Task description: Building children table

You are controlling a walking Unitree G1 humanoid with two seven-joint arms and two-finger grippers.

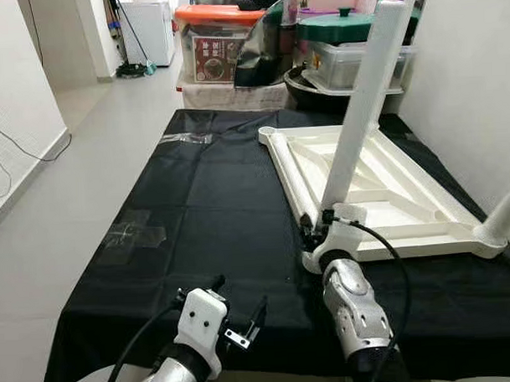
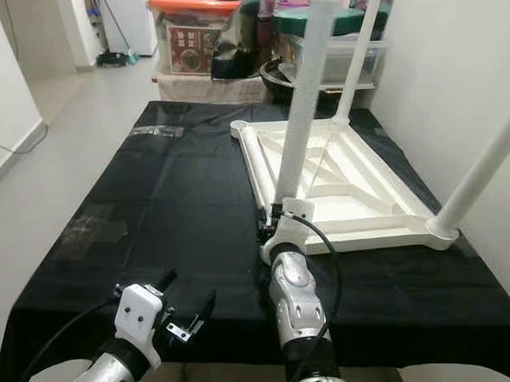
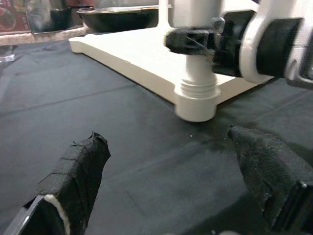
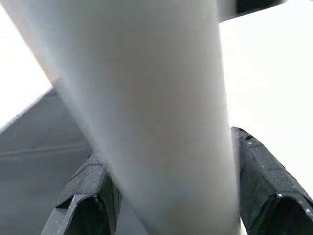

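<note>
Table leg (image 1: 365,103): upright in upturned tabletop (image 1: 406,202) corner socket.
Right gripper (image 1: 317,226): fingers clamped around leg base; twist squarely.
Left gripper (image 3: 181,176): fingers spread, empty, beside socket.

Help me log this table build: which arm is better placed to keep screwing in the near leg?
Right. Its right hand already clasps the white leg just above the tabletop's near corner socket. The left hand hovers open over the black cloth, short of the leg.
</note>
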